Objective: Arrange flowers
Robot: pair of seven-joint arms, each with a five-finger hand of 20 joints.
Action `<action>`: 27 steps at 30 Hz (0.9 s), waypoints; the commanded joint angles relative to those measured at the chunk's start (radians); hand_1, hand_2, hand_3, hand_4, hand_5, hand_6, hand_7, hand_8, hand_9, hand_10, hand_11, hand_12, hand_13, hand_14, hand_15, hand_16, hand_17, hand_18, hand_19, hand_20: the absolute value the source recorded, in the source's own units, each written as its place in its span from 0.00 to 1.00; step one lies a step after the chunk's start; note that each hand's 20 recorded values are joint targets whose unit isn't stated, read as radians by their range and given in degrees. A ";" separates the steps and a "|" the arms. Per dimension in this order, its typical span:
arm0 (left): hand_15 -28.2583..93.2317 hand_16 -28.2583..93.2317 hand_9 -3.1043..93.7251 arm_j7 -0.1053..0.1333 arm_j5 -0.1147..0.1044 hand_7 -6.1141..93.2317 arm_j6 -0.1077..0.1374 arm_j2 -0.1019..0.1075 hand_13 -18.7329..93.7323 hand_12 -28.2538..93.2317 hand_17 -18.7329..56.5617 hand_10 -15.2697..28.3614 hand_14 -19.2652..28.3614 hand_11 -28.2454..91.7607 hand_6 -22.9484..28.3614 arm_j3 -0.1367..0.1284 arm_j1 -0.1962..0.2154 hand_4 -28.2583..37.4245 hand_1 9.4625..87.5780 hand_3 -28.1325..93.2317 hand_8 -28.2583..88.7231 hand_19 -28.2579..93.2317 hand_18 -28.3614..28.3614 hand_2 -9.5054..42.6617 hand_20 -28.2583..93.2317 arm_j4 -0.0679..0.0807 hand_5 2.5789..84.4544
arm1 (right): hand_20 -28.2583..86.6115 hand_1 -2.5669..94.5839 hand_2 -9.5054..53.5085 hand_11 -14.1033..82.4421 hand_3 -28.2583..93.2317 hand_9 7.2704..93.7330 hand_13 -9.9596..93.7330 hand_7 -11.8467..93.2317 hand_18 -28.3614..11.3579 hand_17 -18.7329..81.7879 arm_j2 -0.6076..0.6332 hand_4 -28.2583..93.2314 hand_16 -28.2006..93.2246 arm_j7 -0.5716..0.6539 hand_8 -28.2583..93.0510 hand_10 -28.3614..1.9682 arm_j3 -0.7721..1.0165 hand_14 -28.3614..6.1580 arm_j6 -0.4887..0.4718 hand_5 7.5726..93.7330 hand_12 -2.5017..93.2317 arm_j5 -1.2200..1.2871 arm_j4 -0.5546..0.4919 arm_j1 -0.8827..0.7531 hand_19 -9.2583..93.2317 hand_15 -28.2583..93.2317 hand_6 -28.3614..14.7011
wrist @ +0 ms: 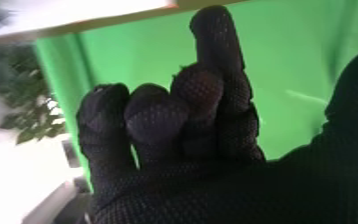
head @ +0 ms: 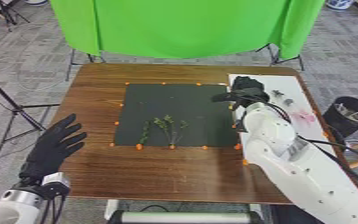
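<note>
Commentator: Head view first, and the right hand (head: 247, 85) hangs at the upper right of the frame, over the white sheet (head: 262, 79)! Its thumb points out towards the dark mat (head: 213, 107).

Analyst: And look at that mat: green stems (head: 167, 125) lie on its lower part, left of middle, near the row of orange dots. That's an arrangement begun, by the look of it.

Commentator: What's left to pick from?

Analyst: Small green pieces (head: 287, 101) on the sheet, just beside the hand, and pink flowers (head: 306, 117) a little lower, towards the right edge.

Commentator: The left hand (head: 47, 152), meanwhile, is at the lower left, its fingers wide and straight, nothing in them, well apart from the stems.

Analyst: Over to the right wrist view! One finger (wrist: 220, 42) of the right hand stands tall, the others lower and close together, the thumb set well apart. A part-open grasp, and nothing visible in it.

Commentator: There's leafy greenery (wrist: 33, 90) past the fingers, too. Touching them?

Analyst: No, it looks apart. So the step in hand, most likely, is choosing and picking the next piece. The move calls for lowering to one stem, closing gently, then carrying it over to the mat. Grabbing two at once is the danger!
</note>
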 commanded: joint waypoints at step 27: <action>0.48 0.23 0.28 0.005 -0.008 0.27 0.010 -0.001 0.35 0.36 0.12 0.63 0.75 0.40 0.50 -0.002 0.017 0.06 0.21 0.80 0.15 0.59 0.91 0.11 0.30 -0.005 0.29 | 0.63 0.23 0.00 0.82 0.83 0.71 0.72 0.50 0.15 0.51 0.108 0.00 0.53 -0.004 0.14 0.53 -0.096 0.50 -0.061 0.69 0.52 0.039 0.212 0.108 0.98 0.93 0.61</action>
